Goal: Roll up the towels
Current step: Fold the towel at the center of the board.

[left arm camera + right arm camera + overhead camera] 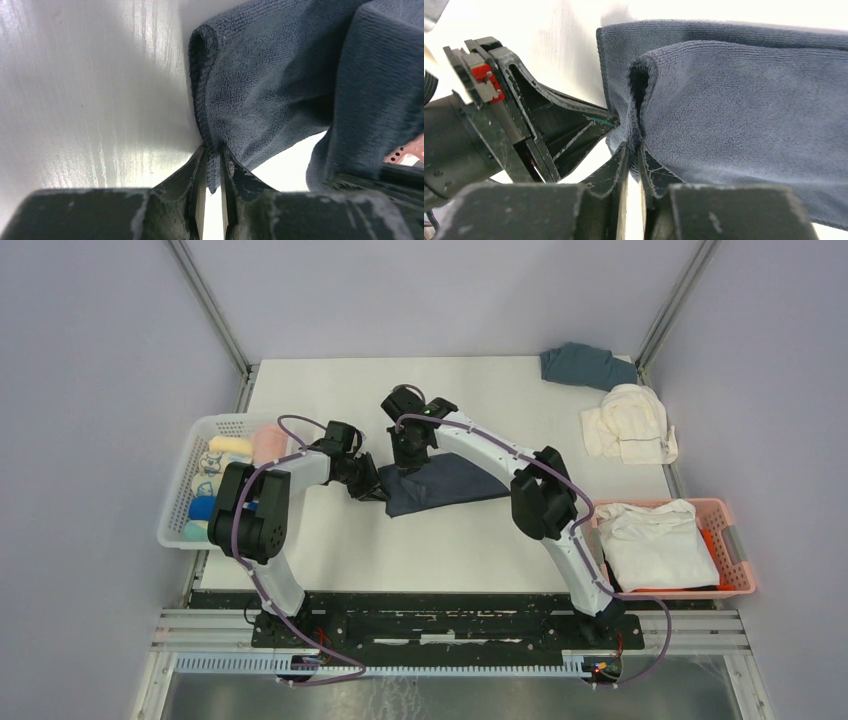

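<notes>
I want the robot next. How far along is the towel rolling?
Done: rolled towels sit in the white basket. In hand: the left gripper and right gripper pinch the navy towel. Left: a slate blue towel and a cream towel heaped far right, plus white towels in the pink basket.

The table (330, 550) carries a navy towel (445, 485), slate towel (585, 365), seemingly cream towel (630, 422).

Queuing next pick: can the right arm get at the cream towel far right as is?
Not yet, probably: the right claw is shut on the navy towel. Nothing lies between it and the cream towel, so freed, likely yes.
</notes>
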Motion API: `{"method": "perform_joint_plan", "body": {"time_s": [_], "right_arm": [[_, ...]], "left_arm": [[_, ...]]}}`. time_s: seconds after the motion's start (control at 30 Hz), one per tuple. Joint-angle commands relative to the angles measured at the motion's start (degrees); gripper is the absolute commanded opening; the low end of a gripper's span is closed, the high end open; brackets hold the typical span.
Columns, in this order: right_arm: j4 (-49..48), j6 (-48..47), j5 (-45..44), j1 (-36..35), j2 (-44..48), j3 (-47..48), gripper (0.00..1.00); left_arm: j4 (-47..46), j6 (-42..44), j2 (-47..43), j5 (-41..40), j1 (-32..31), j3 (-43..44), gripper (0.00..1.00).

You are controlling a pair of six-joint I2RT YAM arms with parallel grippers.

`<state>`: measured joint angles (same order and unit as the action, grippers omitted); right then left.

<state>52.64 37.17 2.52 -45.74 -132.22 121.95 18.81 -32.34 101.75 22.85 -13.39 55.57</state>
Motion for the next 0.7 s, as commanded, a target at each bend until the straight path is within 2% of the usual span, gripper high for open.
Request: {"method": "perform_joint_plan", "body": {"time_s": [0.0,0.27,0.37,0.53,0.67], "right_arm": [[-4.0,1.6,3.2,-0.3,-1.7,-0.2,0.20],[-6.4,-2.7,6.5,0.3,4.6,-3.5,0.47],[-8.1,-4.6,7.2,2.8,10.2,-9.6,0.50],[-15.6,-6.0,9.5,10.2,21.5,-27.6,0.50],[-18.5,-7.0,11.3,16.7,27.6,-37.7,0.50]], "left_arm": [[-0.7,-2.1,0.4,-1.1,-0.7,-1.0,0.23],[1.0,-2.6,-2.0,-5.5,-0.3,-2.0,0.29],[2.6,-3.0,-4.1,-8.4,0.7,-2.5,0.35],[6.4,-2.3,-9.0,-13.6,1.5,-1.3,0.48],[7.6,-3.1,-12.1,-14.4,-0.3,0.6,0.52]]}}
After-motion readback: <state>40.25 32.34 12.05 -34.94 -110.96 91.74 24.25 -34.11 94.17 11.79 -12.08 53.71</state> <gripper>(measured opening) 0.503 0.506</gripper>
